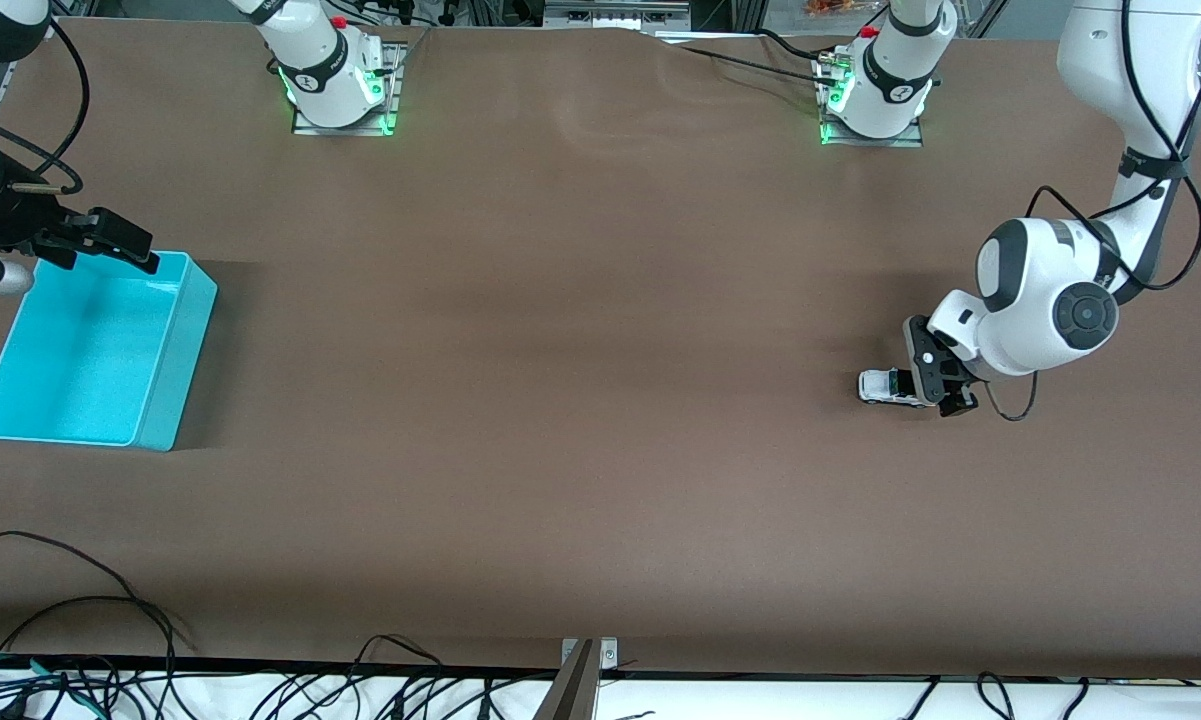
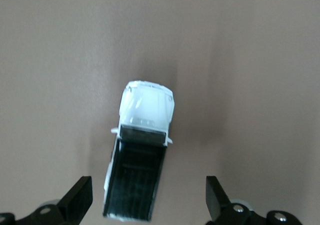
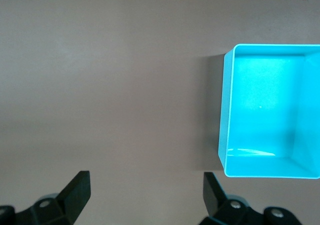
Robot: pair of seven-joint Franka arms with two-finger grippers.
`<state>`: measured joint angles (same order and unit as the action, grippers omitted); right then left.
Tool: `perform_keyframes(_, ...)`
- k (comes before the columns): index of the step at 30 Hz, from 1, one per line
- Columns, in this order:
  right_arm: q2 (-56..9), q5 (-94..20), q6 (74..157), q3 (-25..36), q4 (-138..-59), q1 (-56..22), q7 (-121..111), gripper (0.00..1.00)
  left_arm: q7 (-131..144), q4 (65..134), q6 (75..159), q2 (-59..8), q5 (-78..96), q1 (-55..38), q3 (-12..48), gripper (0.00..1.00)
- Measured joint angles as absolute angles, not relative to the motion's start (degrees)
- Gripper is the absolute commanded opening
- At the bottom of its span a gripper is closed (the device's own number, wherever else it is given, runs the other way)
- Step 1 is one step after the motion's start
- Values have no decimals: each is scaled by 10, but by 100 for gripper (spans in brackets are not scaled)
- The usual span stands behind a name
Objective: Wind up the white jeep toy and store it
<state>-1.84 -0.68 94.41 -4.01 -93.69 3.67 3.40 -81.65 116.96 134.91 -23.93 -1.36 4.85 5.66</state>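
Note:
The white jeep toy point(image 1: 882, 386) stands on the brown table toward the left arm's end, its black roof and rear point(image 2: 137, 177) facing up. My left gripper point(image 1: 938, 390) is low over the jeep's rear, open. Its fingers point(image 2: 79, 199) stand wide on either side of the black rear without touching it. The cyan bin point(image 1: 176, 365) sits at the right arm's end of the table, with nothing in it. My right gripper point(image 1: 110, 252) hangs open in the air by the bin's rim, and only bare table shows between its fingers point(image 3: 77, 190). The bin's wall point(image 3: 227, 110) appears beside them.
Both arm bases point(image 1: 340, 85) stand at the table's edge farthest from the camera. Loose black cables point(image 1: 110, 600) lie along the edge nearest the camera. A wide stretch of brown table separates the jeep and the bin.

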Motion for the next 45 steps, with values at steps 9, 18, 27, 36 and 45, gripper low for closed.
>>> perform_keyframes(9, -18, -7, 944, -40, -937, 37, 34, 100, -866, 1199, 1418, -247, -14, 42, 57, 100)
perform_keyframes(18, -18, -7, 944, -40, -937, 37, 34, 100, -869, 1206, 1424, -256, -14, 42, 57, 94)
perform_keyframes(27, -18, -7, 944, -40, -937, 37, 34, 100, -870, 1206, 1432, -263, -14, 42, 57, 24)
perform_keyframes(36, -18, -7, 944, -40, -937, 37, 34, 100, -870, 1206, 1437, -264, -14, 42, 57, 5)
perform_keyframes(45, -18, -7, 944, -40, -937, 37, 34, 100, -870, 1206, 1437, -264, -14, 42, 57, 5)
